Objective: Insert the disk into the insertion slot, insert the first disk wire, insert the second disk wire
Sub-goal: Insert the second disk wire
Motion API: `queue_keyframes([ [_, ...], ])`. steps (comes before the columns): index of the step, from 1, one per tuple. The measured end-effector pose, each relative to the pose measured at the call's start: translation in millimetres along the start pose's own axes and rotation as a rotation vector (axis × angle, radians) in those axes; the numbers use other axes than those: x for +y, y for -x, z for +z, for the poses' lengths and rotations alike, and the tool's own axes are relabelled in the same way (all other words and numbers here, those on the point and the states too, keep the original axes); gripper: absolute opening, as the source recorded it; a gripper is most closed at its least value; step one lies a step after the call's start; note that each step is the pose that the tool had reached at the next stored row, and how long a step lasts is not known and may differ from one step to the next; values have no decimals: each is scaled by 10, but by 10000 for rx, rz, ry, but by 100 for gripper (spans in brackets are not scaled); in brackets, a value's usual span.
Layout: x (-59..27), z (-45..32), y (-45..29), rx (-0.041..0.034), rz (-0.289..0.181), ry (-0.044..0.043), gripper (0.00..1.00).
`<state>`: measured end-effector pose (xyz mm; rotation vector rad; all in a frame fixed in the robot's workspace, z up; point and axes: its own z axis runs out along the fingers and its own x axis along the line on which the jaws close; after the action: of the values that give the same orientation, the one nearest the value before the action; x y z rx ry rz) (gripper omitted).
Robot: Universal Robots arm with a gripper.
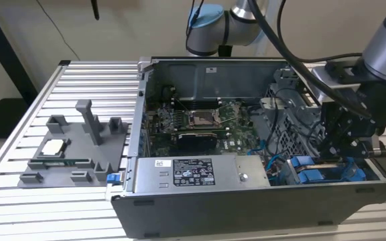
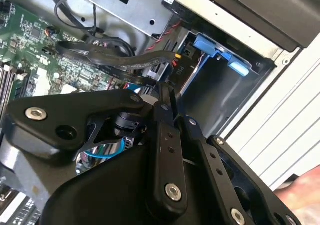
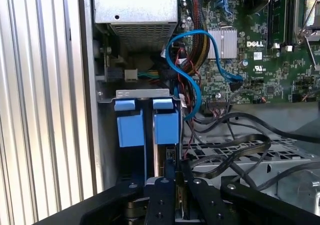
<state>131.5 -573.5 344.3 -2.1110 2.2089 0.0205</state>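
The gripper [image 1: 332, 150], fingers pressed together, hangs inside the case [image 1: 247, 211] above the slot [image 3: 146, 120], at 12 o'clock from its blue tabs.

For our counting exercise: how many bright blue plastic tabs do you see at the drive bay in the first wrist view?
2: a left blue tab and a right blue tab, side by side under the grey metal bracket of the insertion slot. The claw's black linkage may hide more.

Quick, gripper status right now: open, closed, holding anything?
Gripper: jaws closed together low at the blue-tabbed drive bay inside the computer case; whether anything is pinched between them cannot be told.
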Motion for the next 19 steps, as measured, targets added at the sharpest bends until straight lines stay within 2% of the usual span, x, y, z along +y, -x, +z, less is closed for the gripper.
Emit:
queue_keyframes([
  [4,-2,14,-1,-2,-49,-14,16],
  [11,2,82,-5,0,-78,-32,16],
  [13,2,88,-6,-8,-78,-32,18],
  [14,2,88,-6,-6,-77,-32,24],
  [19,2,83,-6,-6,-78,-31,24],
])
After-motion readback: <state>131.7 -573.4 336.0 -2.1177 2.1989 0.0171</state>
